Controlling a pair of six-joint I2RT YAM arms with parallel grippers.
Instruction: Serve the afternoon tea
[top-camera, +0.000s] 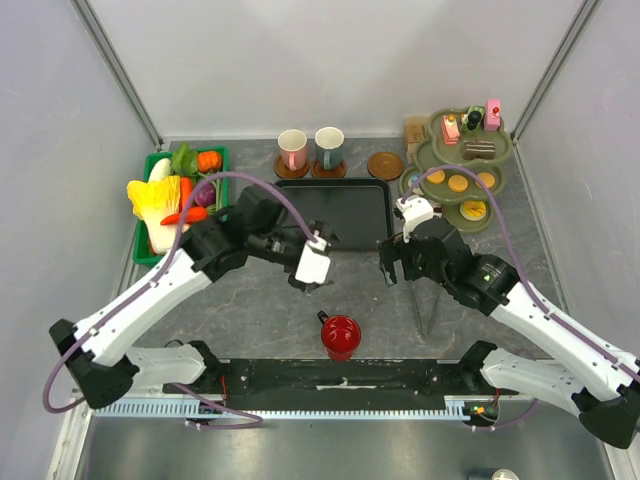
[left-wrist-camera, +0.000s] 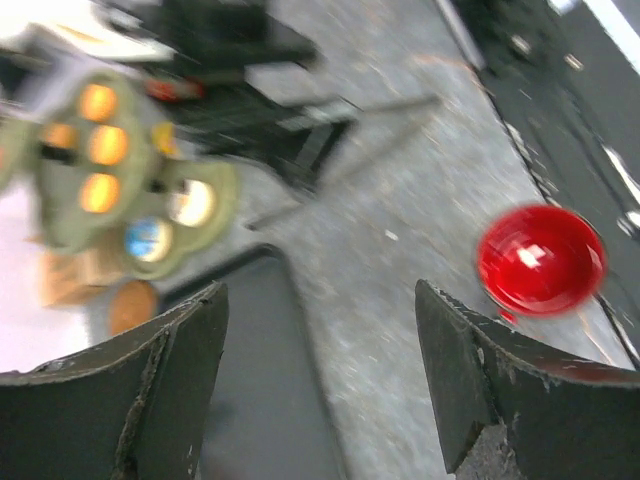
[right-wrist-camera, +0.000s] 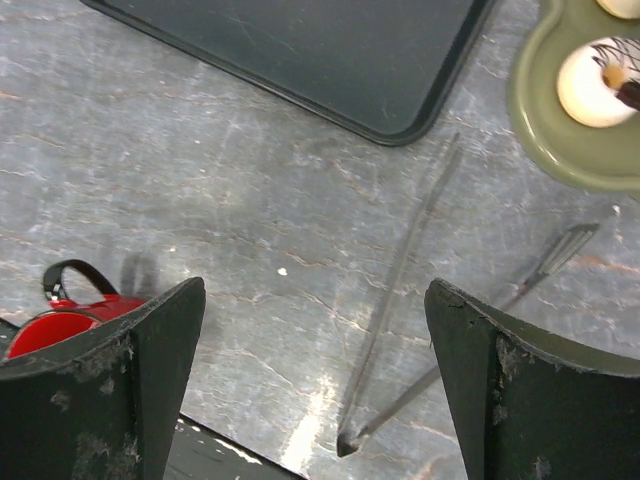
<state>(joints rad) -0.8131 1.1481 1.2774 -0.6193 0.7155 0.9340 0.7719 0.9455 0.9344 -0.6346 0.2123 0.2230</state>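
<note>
A red mug (top-camera: 338, 335) stands near the front edge, between the two arms. A pink mug (top-camera: 292, 148) and a blue-grey mug (top-camera: 329, 146) sit on coasters behind the black tray (top-camera: 335, 212). Small cakes and biscuits fill a green tiered stand (top-camera: 460, 170) at the back right. My left gripper (top-camera: 306, 282) hovers open just in front of the tray's front edge, holding nothing. In the left wrist view, the red mug (left-wrist-camera: 540, 260) lies beyond the right finger of this gripper (left-wrist-camera: 320, 300). My right gripper (top-camera: 390, 265) is open and empty over the bare table; its wrist view (right-wrist-camera: 315, 300) shows the red mug (right-wrist-camera: 70, 315) beside its left finger.
Metal tongs (top-camera: 428, 300) lie on the table right of the red mug, under the right gripper (right-wrist-camera: 400, 300). A green basket of toy vegetables (top-camera: 175, 195) sits at the left. A spare brown coaster (top-camera: 385, 165) lies behind the tray. Grey walls close in both sides.
</note>
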